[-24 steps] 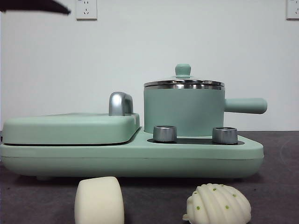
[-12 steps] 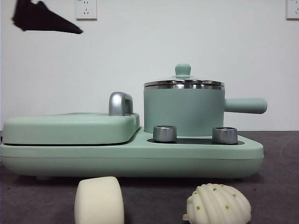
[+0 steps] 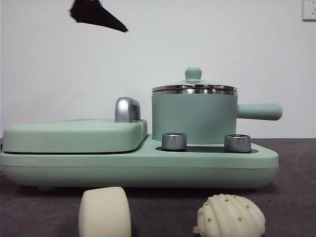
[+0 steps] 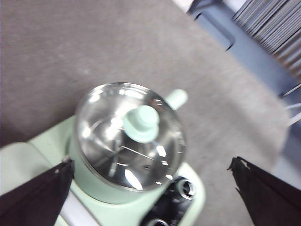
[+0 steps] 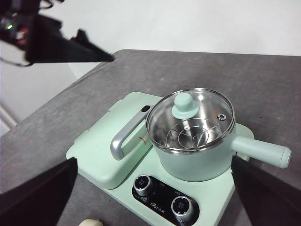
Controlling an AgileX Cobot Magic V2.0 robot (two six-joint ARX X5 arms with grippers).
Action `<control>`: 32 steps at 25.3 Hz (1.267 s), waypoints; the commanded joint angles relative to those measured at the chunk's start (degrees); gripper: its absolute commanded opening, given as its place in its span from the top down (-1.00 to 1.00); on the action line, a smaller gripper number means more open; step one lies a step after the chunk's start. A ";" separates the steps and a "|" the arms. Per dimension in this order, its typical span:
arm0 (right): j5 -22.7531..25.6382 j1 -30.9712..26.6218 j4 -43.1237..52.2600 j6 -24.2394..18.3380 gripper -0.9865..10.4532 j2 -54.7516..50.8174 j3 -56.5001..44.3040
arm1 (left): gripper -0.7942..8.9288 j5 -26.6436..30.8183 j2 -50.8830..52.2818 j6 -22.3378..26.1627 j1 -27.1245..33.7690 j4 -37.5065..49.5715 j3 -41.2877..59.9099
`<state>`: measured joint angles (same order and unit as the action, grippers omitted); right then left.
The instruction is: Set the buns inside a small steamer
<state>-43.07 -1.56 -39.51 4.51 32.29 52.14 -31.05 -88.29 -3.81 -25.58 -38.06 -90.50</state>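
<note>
The small steamer stands on the right half of a mint-green cooker with its lid on, green knob upward. Both buns lie on the table in front of the cooker: a smooth cream one and a ridged shell-shaped one with green specks. My left gripper hovers open high above the lid; in the front view it is the black tip at the top, left of the steamer. Held high on the near side, my right gripper is open and holds nothing.
A flat griddle cover with a chrome handle fills the cooker's left half. Two steel dials sit in front of the steamer, whose side handle points right. Grey table surface surrounds the cooker.
In the front view the black tip of the left arm has moved right, from the top left corner toward the steamer. Steamer and buns have not moved.
</note>
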 commanded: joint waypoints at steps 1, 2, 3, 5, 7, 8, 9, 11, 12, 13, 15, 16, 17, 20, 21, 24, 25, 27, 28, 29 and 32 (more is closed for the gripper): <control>0.00 0.04 0.46 0.20 -0.08 0.22 0.79 | -0.25 5.62 -5.46 3.50 -2.38 -4.57 -7.82; 0.00 0.04 0.48 0.46 -0.08 0.22 0.81 | -0.25 7.50 -7.21 3.82 -3.32 -5.92 -9.99; 0.00 0.04 0.46 0.85 -0.08 0.22 0.81 | -0.25 8.94 -8.70 4.37 -4.15 -7.19 -11.87; -0.02 0.04 0.46 1.29 -0.08 0.22 0.81 | -0.23 11.87 -11.98 5.14 -5.88 -9.42 -15.91; -0.04 0.04 0.46 1.42 -0.08 0.22 0.81 | -0.17 14.14 -15.17 5.86 -7.63 -10.78 -19.61; -0.04 0.04 0.46 1.49 -0.08 0.22 0.81 | -0.16 14.73 -16.46 6.23 -8.31 -11.32 -20.83; -0.04 0.04 0.46 1.49 -0.08 0.22 0.81 | -0.16 15.32 -17.68 6.43 -8.96 -11.89 -22.62; -0.24 0.04 0.46 1.49 -0.08 0.22 0.81 | -0.16 16.24 -20.39 7.08 -10.38 -13.07 -25.97; -0.42 0.04 0.46 1.51 -0.08 0.22 0.81 | -0.15 16.81 -22.25 7.85 -11.26 -13.46 -27.89; -0.42 0.04 0.44 1.55 -0.08 0.22 0.81 | -0.08 17.35 -23.58 8.24 -12.17 -13.88 -29.20; -0.42 0.04 0.44 1.95 -0.08 0.22 0.81 | -0.04 18.18 -25.33 9.33 -13.46 -13.81 -29.88; -0.42 0.04 0.44 2.34 -0.08 0.22 0.81 | -0.04 18.95 -26.16 9.88 -13.94 -13.84 -29.88; -0.42 0.04 0.44 2.43 -0.08 0.22 0.81 | -0.03 19.98 -27.04 10.29 -14.34 -13.88 -29.88; -0.39 0.04 0.44 2.47 -0.08 0.22 0.81 | 0.06 20.55 -29.46 10.27 -14.51 -13.46 -29.88; -0.39 0.04 0.44 2.54 -0.08 0.22 0.81 | 0.10 20.55 -30.01 10.27 -14.51 -13.35 -29.88; -0.39 0.04 0.44 2.54 -0.08 0.20 0.81 | 0.27 20.55 -30.86 10.67 -14.49 -13.25 -29.88; -0.39 0.04 0.44 2.56 -0.08 0.20 0.81 | 0.38 20.55 -30.88 10.84 -14.51 -13.44 -29.88; -0.39 0.04 0.44 2.58 -0.08 0.20 0.81 | 0.62 20.52 -30.91 11.45 -14.56 -13.62 -29.88; -0.39 0.04 0.44 2.60 -0.08 0.20 0.81 | 0.73 20.55 -30.91 12.17 -14.75 -13.68 -29.88; -0.39 0.04 0.44 2.62 -0.08 0.20 0.81 | 0.79 20.55 -30.91 12.74 -14.97 -13.81 -29.88; -0.39 0.04 0.42 3.02 -0.08 0.20 0.81 | 0.80 20.55 -30.91 13.03 -15.32 -13.77 -29.88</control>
<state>-43.33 -1.56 -39.59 6.57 32.29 52.14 -10.59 -117.84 8.01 -39.99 -52.01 -118.76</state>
